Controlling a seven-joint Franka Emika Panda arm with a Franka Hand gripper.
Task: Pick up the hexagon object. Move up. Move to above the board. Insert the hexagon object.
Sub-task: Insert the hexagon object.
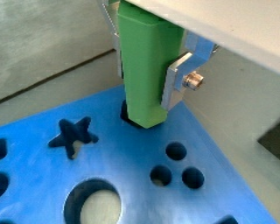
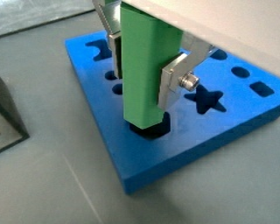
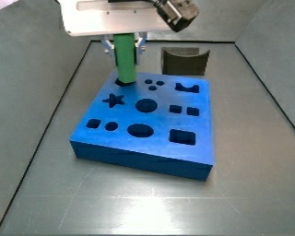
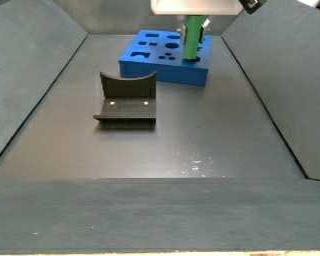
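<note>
One slim green hexagon object (image 3: 124, 61) stood upright over the board (image 3: 150, 138), its long axis vertical. Its lower end hovered just above a dark hole near the board's corner, at about eleven o'clock in a side view. In both wrist views the tool (image 2: 140, 54) pinched the peg's upper part between silver fingers (image 2: 174, 77), with the star cut-out (image 2: 206, 101) just beside it. The fixture (image 4: 125, 100) stood apart on the table (image 4: 190, 150), at about seven o'clock from the board.
</note>
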